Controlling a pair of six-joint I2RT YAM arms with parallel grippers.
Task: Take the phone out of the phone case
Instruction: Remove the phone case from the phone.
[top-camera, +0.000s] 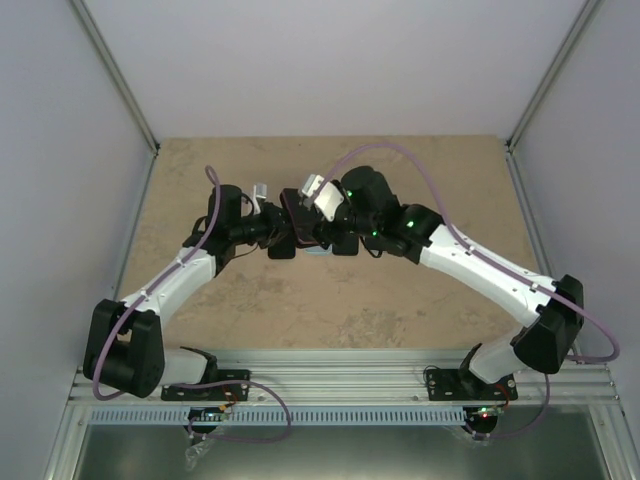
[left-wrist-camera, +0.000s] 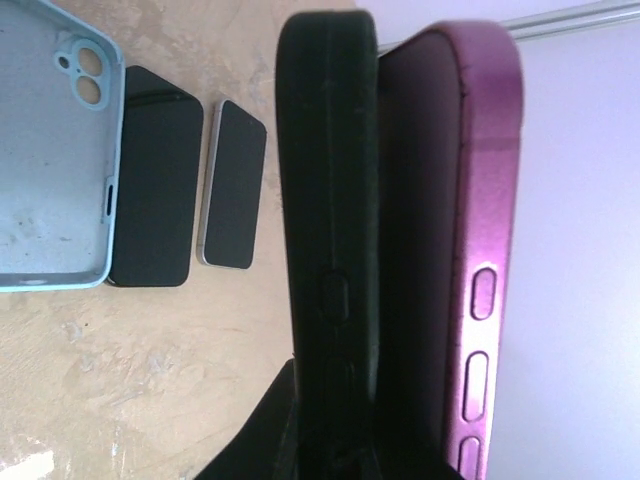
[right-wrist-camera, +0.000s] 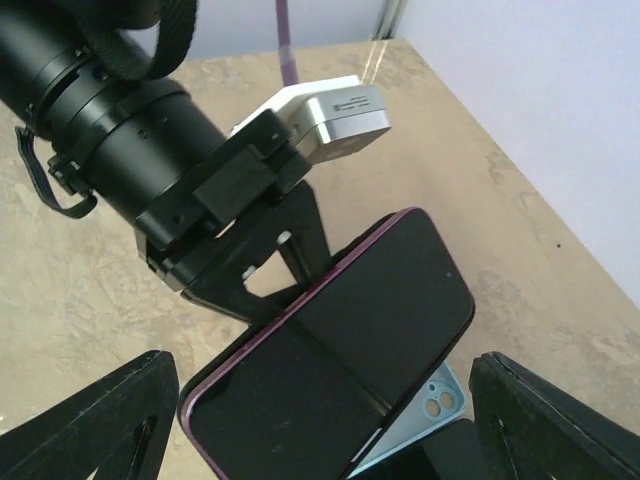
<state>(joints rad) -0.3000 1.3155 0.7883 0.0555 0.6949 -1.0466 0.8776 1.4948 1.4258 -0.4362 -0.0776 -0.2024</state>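
- The left pincer (right-wrist-camera: 280, 290) is clamped tight on the cased phone (right-wrist-camera: 340, 340), lifting it clear of the table (top-camera: 350, 300). The black case's side lies flat along the handset's edge.
- The phone sits inside its black phone case (left-wrist-camera: 490, 200), and the phone's own magenta rim wraps the dark face. The side buttons show on that rim.
- The right pincer (right-wrist-camera: 325, 430) stands wide open and grips nothing. Its two fingers are spread either side of the phone's free end, apart from it.
- Below the pincers, an empty light blue case (left-wrist-camera: 50, 150) lies open side up on the table.
- Just beside that case rests a black phone (left-wrist-camera: 155, 180), and next to it a narrower silver-edged phone (left-wrist-camera: 235, 185). Neither pincer touches them.
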